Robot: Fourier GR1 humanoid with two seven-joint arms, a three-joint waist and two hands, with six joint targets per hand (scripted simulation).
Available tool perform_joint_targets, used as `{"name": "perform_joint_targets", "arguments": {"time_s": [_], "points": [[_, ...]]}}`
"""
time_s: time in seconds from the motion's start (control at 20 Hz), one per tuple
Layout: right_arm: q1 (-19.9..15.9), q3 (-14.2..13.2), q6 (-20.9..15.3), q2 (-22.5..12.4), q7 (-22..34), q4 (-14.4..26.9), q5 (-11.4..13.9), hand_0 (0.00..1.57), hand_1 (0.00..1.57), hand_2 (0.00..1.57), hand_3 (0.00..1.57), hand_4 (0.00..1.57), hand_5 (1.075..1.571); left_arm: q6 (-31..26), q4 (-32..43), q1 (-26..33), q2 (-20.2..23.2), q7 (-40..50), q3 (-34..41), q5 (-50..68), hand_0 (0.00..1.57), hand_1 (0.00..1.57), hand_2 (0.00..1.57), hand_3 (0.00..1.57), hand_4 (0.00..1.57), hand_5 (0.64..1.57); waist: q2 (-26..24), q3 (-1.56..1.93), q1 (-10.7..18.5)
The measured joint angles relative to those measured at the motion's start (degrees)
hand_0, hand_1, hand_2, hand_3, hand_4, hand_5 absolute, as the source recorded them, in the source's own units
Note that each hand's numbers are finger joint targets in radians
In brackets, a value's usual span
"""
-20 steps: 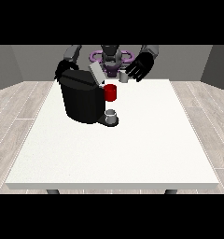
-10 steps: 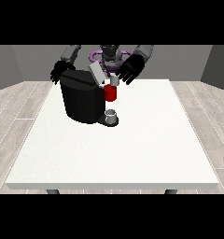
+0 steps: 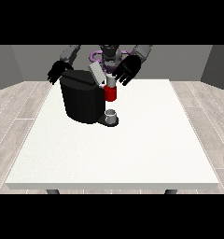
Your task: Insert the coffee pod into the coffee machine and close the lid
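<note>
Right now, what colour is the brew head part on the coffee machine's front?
Red, on the black coffee machine; front view.

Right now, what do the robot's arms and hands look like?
Both arms are grey, smooth and rounded, ending in black hands with separate fingers and a thumb: one hand at the view's left, one hand at the view's right. No cables or markings are visible on them.

From my seat, the coffee machine [image 3: 83, 100], the grey pod and the hand at the view's right block the table's [image 3: 132, 149] far edge — near edge and both near corners look passable.
</note>
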Motion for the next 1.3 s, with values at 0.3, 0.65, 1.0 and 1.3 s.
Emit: {"name": "perform_joint_targets", "arguments": {"time_s": [0.3,0.65,1.0,1.3], "points": [[1.2,-0.5,1.1,-0.6,-0.6,-0.3,-0.7,0.00,0.00,0.00,0.00,0.50,1.571,0.2,0.2,0.2,-0.6,-0.9,-0.4,-0.7,1.18,1.18,1.25,1.18,0.49,1.571,0.3,0.00,-0.1],[1.7,-1.2,1.5,-0.5,-2.0,-0.2,-1.4,0.00,0.00,0.00,0.00,0.53,1.571,0.7,0.5,-0.2,-1.3,-1.1,-0.5,-1.2,1.19,1.19,1.27,1.20,0.51,1.571,0.9,0.01,0.1],[0.9,-2.3,1.4,-1.1,-2.1,-0.3,-2.0,0.00,0.00,0.00,0.00,0.46,1.571,0.8,1.0,0.0,-1.2,-1.9,-0.5,-1.8,1.24,1.24,1.28,1.20,0.49,1.571,1.5,0.03,0.7],[1.3,-1.4,0.4,-0.4,-1.6,-1.2,-1.2,0.00,0.00,0.00,0.00,0.44,1.571,-0.2,2.0,-0.5,-0.7,-2.5,0.0,-1.7,1.20,1.20,1.24,1.14,0.47,1.571,2.0,0.08,0.3]]}}
